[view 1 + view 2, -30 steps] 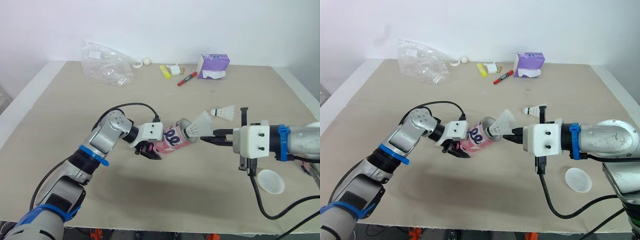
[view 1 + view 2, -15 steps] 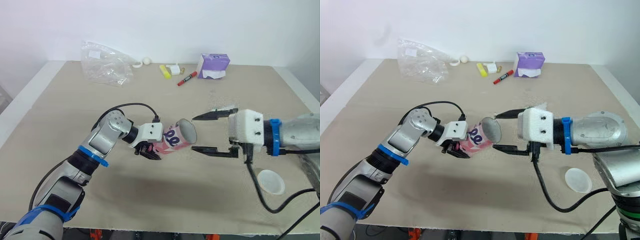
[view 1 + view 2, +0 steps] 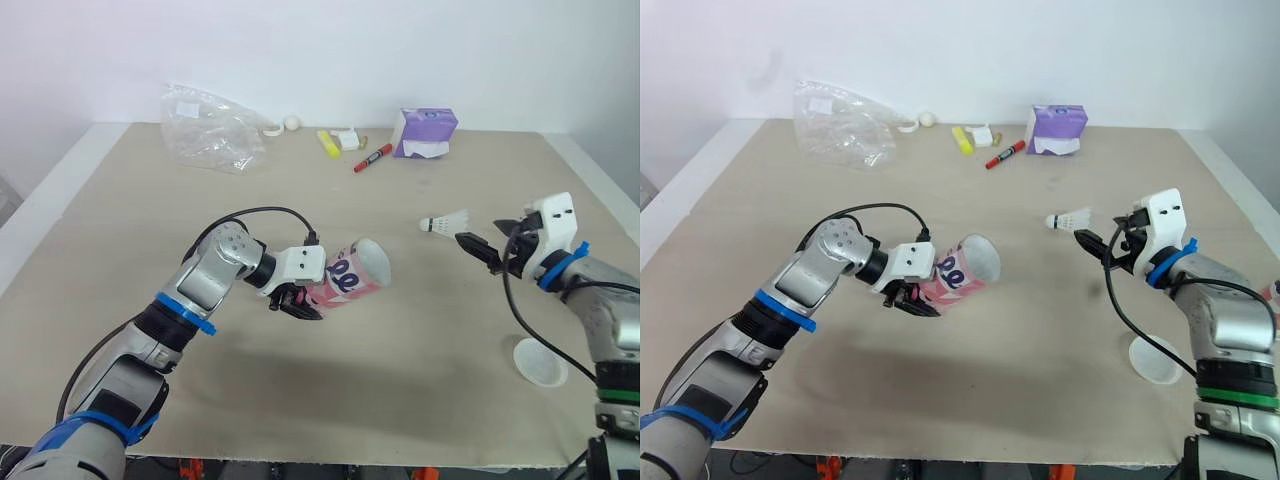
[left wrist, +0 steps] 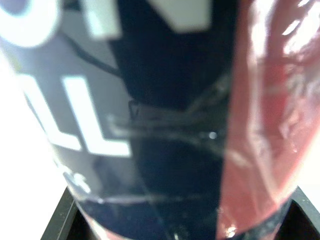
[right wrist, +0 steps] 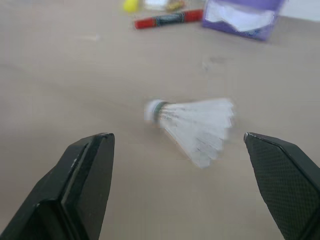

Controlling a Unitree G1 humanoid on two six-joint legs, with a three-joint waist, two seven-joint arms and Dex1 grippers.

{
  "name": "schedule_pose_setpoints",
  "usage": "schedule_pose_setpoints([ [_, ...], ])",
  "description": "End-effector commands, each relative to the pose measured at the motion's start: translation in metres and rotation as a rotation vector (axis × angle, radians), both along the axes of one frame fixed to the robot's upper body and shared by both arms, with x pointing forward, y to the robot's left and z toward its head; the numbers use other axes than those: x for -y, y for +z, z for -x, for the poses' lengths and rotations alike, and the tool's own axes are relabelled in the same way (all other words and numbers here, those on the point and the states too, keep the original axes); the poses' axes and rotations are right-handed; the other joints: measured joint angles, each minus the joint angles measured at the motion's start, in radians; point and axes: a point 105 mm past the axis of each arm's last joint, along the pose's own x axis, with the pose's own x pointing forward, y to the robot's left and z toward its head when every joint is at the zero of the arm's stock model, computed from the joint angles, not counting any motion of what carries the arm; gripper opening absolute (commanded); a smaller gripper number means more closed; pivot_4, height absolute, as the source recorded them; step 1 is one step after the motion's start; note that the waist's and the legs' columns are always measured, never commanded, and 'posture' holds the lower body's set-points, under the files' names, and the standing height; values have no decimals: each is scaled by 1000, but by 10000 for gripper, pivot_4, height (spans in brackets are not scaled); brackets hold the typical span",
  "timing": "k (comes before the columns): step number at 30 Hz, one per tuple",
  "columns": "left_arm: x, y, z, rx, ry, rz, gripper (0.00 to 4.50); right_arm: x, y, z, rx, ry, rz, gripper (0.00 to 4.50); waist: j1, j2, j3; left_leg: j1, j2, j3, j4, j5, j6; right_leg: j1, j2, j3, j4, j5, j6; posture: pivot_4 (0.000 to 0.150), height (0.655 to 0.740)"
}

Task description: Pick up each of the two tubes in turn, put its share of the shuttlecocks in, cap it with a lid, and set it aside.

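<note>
Near the shuttlecock, right claw gapes; left claw grips the tube.

the pink tube carries big white lettering on its side; from the head views only rounded shapes like "e" show, up close a rounded letter and straight strokes on a dark band. no whole word can be read.
</note>
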Motion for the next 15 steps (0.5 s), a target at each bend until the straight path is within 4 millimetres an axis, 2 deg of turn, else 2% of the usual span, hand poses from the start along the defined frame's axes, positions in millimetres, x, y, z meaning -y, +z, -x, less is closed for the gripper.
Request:
schedule_pose_setpoints([
  [1,5,-14,12,-51,-40,-26,25721,2,9,-12,49,-2,14,44423,0,0,0,0,0,0,0,0,0,0,0,0,0,0,0,1500,7400],
  [11,2,-16,13,-49,-21,-28,25721,-12,-13,-29,-19,39,-45,44423,0,0,0,0,0,0,0,-1,2,0,0,0,-1,0,0,1500,7400],
  [15,2,-16,13,-49,-19,-29,25721,-17,-15,-34,-24,56,-60,44423,-2,0,0,0,0,1,0,-1,2,0,0,1,-1,0,1,1500,7400],
])
